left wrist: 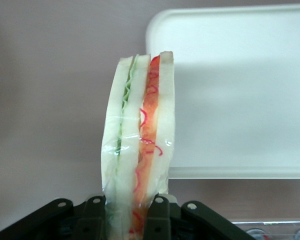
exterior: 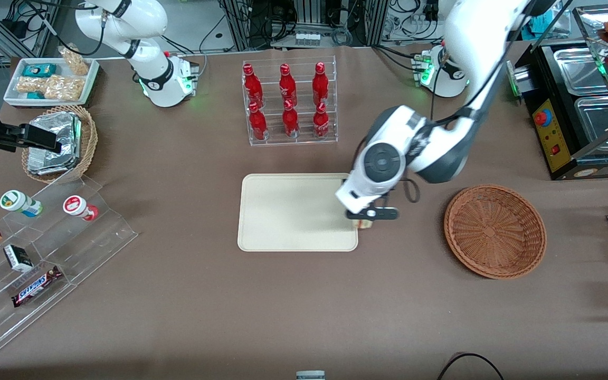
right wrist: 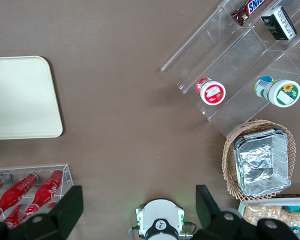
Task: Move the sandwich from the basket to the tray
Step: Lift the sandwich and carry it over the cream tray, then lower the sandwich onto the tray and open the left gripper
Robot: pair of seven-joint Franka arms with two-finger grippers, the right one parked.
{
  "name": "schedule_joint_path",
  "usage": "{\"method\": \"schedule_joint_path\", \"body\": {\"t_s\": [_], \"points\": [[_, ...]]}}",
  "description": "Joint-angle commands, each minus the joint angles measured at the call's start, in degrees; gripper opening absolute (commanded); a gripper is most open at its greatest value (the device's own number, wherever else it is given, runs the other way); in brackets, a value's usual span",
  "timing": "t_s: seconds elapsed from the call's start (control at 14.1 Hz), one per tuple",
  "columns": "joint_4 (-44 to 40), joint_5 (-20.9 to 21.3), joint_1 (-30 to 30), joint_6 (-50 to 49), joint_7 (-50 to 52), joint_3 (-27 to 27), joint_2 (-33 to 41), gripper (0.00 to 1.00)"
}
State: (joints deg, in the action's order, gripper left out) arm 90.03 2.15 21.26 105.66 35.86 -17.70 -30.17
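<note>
My left gripper (exterior: 365, 218) hangs over the tray's edge nearest the basket, shut on the sandwich (left wrist: 138, 145). The sandwich is a clear-wrapped wedge of white bread with green and red filling; the black fingers (left wrist: 157, 220) clamp its lower end. In the front view only a small bit of the sandwich (exterior: 364, 224) shows under the gripper. The cream tray (exterior: 283, 216) lies flat in the middle of the table, also in the left wrist view (left wrist: 250, 95) and right wrist view (right wrist: 20, 97). The reddish-brown wicker basket (exterior: 494, 230) sits toward the working arm's end, with nothing in it.
A clear rack of red bottles (exterior: 289, 103) stands farther from the front camera than the tray. A tan basket with foil packs (exterior: 58, 142), a white snack tray (exterior: 50, 80) and clear stepped shelves with snacks (exterior: 45, 248) lie toward the parked arm's end. A black appliance (exterior: 578, 105) stands beside the basket's end.
</note>
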Motion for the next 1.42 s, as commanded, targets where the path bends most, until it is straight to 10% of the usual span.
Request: {"method": "schedule_joint_path", "body": {"t_s": [0.0, 0.64, 0.78, 0.99, 1.35], "points": [[-8.89, -0.13, 4.92, -0.11, 5.08, 0.03, -7.25, 0.24], [-10.58, 0.93, 13.29, 13.08, 15.38, 0.56, -15.09, 0.30], [-10.58, 1.28, 13.28, 13.00, 15.47, 0.65, -15.09, 0.45], [-10.49, 2.77, 13.20, 13.08, 15.56, 0.65, -15.35, 1.00], [-13.12, 2.42, 9.43, 10.38, 18.72, 1.53, -10.53, 1.00]]}}
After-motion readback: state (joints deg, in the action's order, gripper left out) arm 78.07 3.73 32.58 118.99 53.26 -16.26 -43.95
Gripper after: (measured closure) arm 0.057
